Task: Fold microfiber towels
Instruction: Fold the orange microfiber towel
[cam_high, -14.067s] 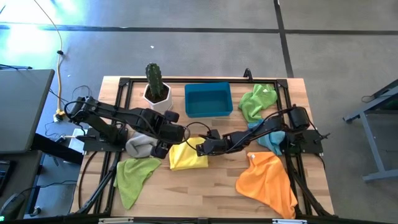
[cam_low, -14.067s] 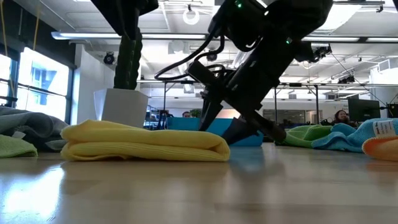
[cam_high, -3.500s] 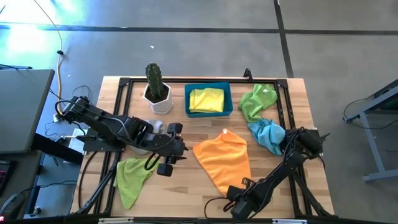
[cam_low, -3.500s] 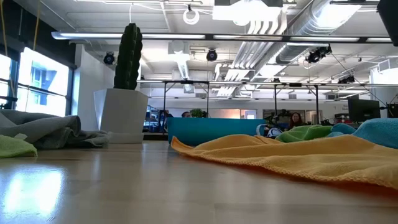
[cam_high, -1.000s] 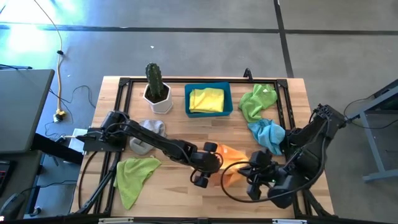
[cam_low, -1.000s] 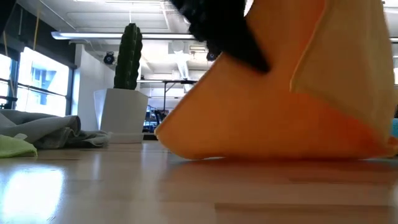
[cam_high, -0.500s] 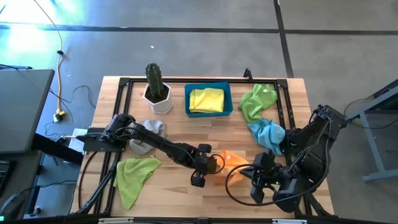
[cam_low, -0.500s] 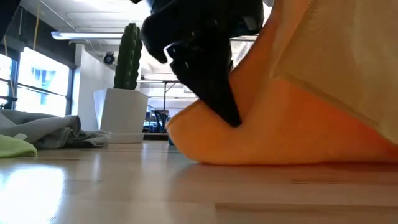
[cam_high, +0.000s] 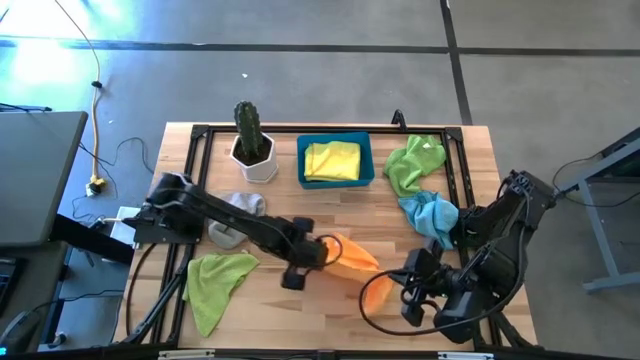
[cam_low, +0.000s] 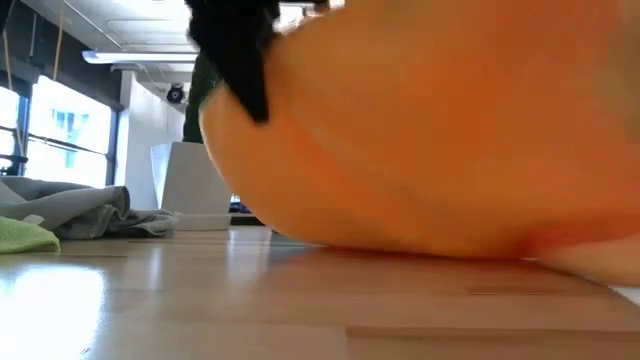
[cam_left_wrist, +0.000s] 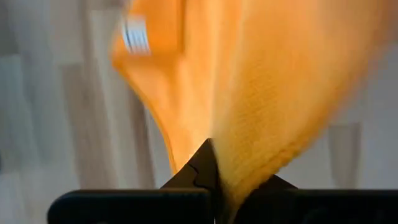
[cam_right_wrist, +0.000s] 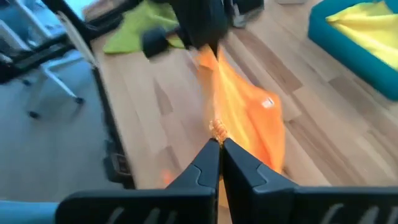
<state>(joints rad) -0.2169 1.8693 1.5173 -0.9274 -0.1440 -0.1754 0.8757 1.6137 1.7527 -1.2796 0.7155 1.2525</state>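
The orange towel (cam_high: 352, 262) (cam_high: 381, 290) is lifted above the middle of the desk (cam_high: 180, 190) toward its front edge, stretched between both grippers: the left gripper (cam_high: 322, 251) is clenched on one end of it and the right gripper is clenched on the opposite end, nearer the front edge. The yellow towel (cam_high: 331, 160) lies folded in the blue bin (cam_high: 303, 180) at the back edge beside the potted cactus (cam_high: 249, 135). One lime green towel (cam_high: 214, 282) lies at the front-left corner with the grey towel (cam_high: 236, 214) behind it, while the second lime green towel (cam_high: 413, 162) and the light blue towel (cam_high: 432, 217) lie along the right edge.
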